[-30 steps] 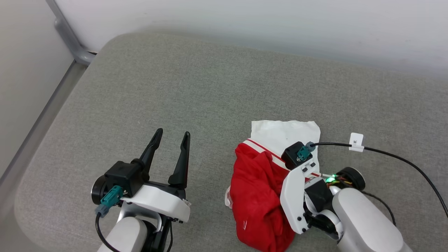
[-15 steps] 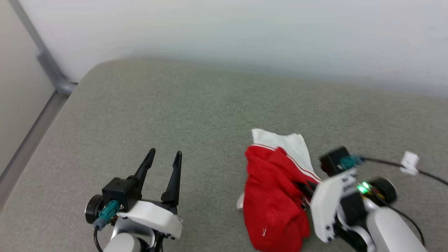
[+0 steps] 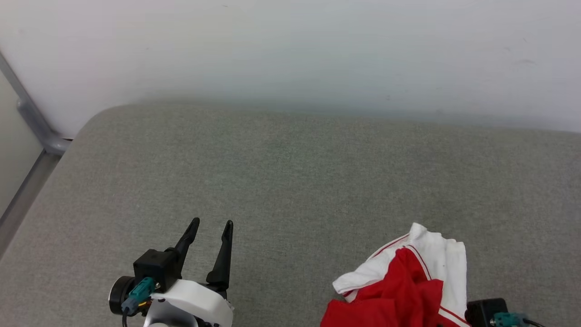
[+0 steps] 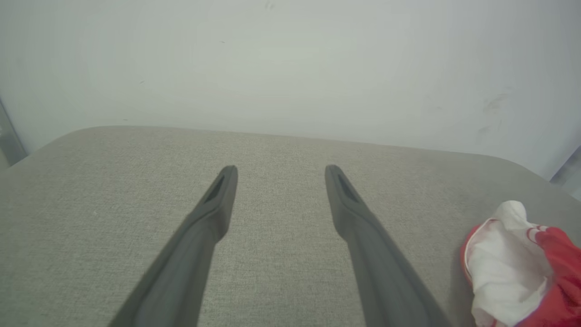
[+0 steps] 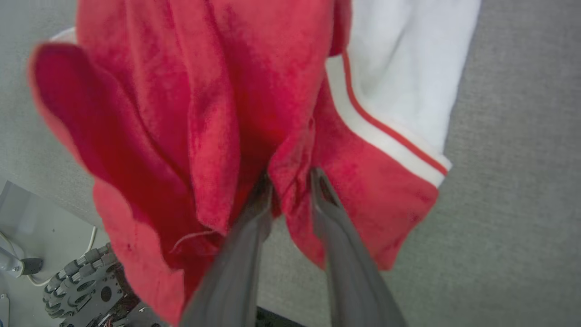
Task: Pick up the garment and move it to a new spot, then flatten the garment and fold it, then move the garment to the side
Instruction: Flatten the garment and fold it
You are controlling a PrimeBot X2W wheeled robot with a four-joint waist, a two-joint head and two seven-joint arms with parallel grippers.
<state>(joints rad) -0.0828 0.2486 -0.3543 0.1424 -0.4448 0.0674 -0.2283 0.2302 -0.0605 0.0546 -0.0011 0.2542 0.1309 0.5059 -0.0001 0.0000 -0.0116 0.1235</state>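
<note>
Pinching a fold of red cloth between its tips, the right pincer point(image 5: 290, 181) is clamped on the garment point(image 5: 204, 91), which bunches just beyond it and to either side. The left pincer point(image 3: 212, 222), fingers apart, hovers well away over the bare grey surface point(image 3: 295, 172), so the right arm is nearer. The folds hide any lettering, and the garment's long axis cannot be told.

The grey cushion point(image 3: 290, 181) (woven, round-cornered) carries the bunched red-and-white garment point(image 3: 408, 290) near its right side.
</note>
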